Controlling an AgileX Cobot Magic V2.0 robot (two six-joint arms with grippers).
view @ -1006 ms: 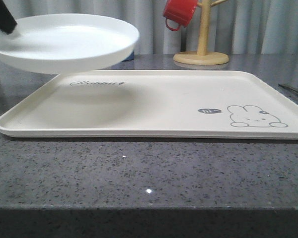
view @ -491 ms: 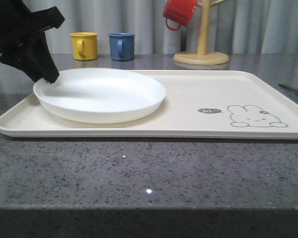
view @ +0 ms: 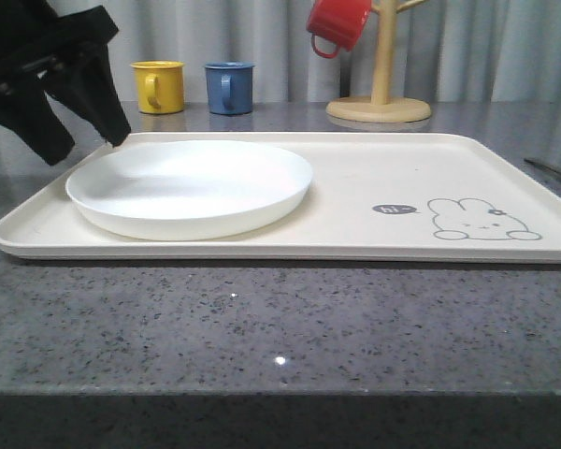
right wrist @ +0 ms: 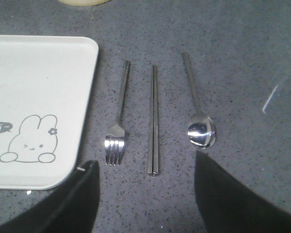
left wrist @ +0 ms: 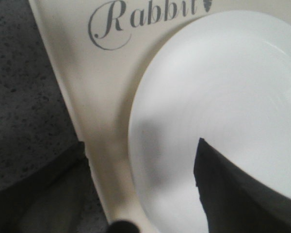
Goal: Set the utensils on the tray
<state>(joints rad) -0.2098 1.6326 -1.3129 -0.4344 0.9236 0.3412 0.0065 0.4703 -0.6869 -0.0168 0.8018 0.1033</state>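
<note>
Plate [view: 192,187] on tray [view: 374,178], left end effector [view: 79,131] open, beside it

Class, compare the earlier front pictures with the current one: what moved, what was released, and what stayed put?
The plate came down from above the tray onto its left part. The left gripper opened and let it go, now just clear of the rim. The tray, mugs and mug tree stayed put.
</note>
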